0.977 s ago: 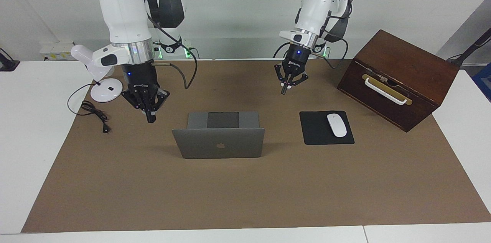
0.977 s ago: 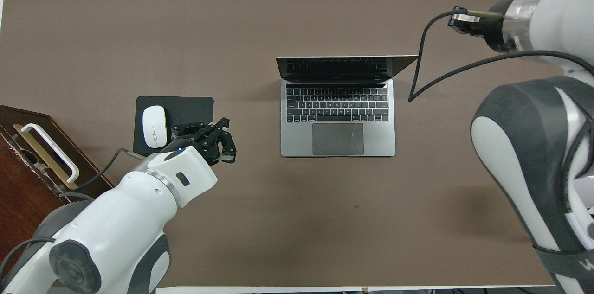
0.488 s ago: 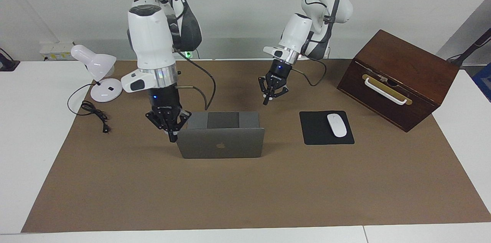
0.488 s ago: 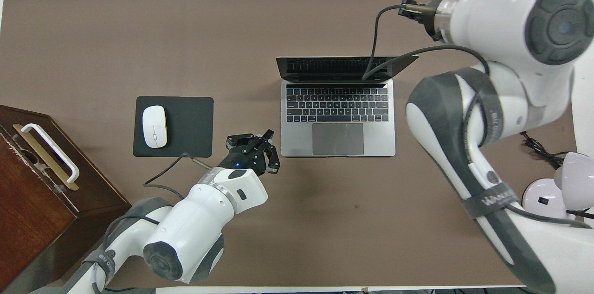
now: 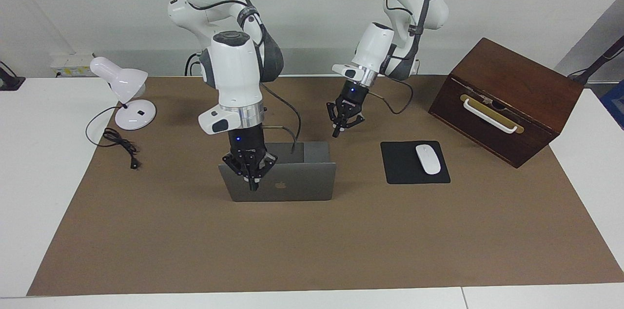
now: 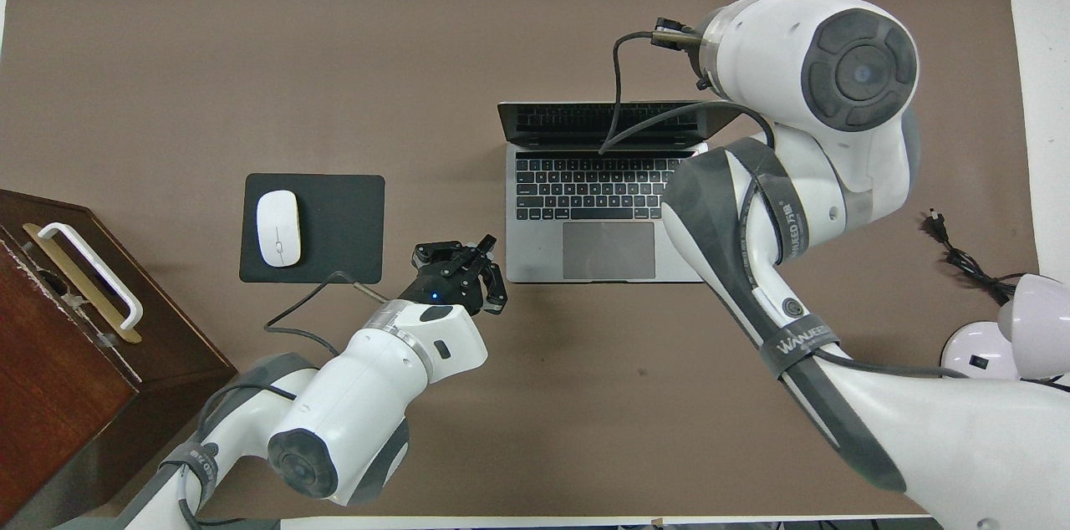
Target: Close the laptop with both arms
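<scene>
The silver-grey laptop (image 5: 302, 184) stands open in the middle of the brown mat, its lid about upright with the logo on its outer face. Its keyboard shows in the overhead view (image 6: 608, 250). My right gripper (image 5: 251, 178) is shut and hangs against the lid's outer face, at the top edge near the corner toward the right arm's end. I cannot tell whether it touches. Its own wrist partly hides it in the overhead view. My left gripper (image 5: 340, 128) is shut and hangs over the mat beside the laptop base's near corner, toward the left arm's end; it also shows in the overhead view (image 6: 458, 267).
A black mouse pad (image 5: 402, 170) with a white mouse (image 5: 428, 159) lies beside the laptop toward the left arm's end. A wooden box (image 5: 507, 99) with a white handle stands past it. A white desk lamp (image 5: 124, 89) and its cable (image 5: 119, 145) are at the right arm's end.
The right arm has swung from beside the laptop to the lid's outer face. The left gripper has moved from near the mouse pad toward the laptop base. The lid stands as before.
</scene>
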{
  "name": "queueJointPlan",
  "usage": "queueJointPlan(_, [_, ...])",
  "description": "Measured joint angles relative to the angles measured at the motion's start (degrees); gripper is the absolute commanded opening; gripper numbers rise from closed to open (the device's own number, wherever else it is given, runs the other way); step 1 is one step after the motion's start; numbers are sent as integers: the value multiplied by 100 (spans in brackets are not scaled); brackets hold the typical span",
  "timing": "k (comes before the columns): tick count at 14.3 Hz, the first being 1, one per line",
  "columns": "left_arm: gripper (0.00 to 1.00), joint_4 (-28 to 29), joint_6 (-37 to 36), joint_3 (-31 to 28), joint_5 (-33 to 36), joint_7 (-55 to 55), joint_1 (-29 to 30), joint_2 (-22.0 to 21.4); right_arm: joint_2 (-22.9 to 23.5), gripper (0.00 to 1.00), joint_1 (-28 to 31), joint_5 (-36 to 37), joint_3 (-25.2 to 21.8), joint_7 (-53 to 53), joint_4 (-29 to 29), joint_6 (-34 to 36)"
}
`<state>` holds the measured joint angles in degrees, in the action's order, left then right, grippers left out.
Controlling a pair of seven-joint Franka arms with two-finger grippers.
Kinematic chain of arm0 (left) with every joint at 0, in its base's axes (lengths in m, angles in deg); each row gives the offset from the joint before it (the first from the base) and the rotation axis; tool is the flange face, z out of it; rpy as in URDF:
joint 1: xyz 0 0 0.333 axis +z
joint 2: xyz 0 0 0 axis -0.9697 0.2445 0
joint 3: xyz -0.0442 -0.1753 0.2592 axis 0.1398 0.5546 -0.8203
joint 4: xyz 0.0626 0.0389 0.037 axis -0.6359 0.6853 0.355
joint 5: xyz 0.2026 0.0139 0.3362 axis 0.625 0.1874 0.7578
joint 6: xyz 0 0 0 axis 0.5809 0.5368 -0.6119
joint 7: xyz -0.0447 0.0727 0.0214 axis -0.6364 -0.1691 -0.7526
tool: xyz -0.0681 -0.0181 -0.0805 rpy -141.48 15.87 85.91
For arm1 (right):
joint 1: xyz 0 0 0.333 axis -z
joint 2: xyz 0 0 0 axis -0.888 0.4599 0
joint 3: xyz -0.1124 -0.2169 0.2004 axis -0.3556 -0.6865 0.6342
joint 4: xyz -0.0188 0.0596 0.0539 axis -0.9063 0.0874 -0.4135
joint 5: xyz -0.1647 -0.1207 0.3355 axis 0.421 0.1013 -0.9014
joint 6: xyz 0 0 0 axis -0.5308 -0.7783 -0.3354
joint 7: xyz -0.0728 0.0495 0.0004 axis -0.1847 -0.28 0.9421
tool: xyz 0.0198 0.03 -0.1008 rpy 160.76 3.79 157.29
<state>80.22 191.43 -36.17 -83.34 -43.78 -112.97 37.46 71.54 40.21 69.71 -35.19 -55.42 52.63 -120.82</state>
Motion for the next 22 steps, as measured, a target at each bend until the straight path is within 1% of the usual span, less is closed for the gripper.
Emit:
queueJointPlan(5, [0, -244, 298, 2, 1, 13, -35, 560, 56, 0, 32, 105, -32, -109, 2, 31])
queueJointPlan(8, [0, -384, 507, 2, 2, 24, -86, 890, 114, 0, 34, 104, -54, -109, 35, 189])
queueJointPlan(10, [0, -440, 568, -1, 2, 27, -134, 1049, 119, 0, 35, 15, -54, -113, 45, 375])
queueJointPlan(12, [0, -479, 610, 0, 2, 34, -195, 1210, 119, 0, 35, -229, -54, -113, 45, 583])
queueJointPlan(15, [0, -503, 666, -1, 2, 127, -259, 1342, 110, 0, 35, -558, -54, -113, 31, 1009])
queueJointPlan(19, [0, -485, 666, -4, 2, 360, -263, 1403, -5, 0, 25, -586, -11, -50, 0, 1972])
queueJointPlan(22, [0, -423, 666, -9, 2, 558, -264, 1429, -68, 0, 27, -766, 3, 144, 0, 2383])
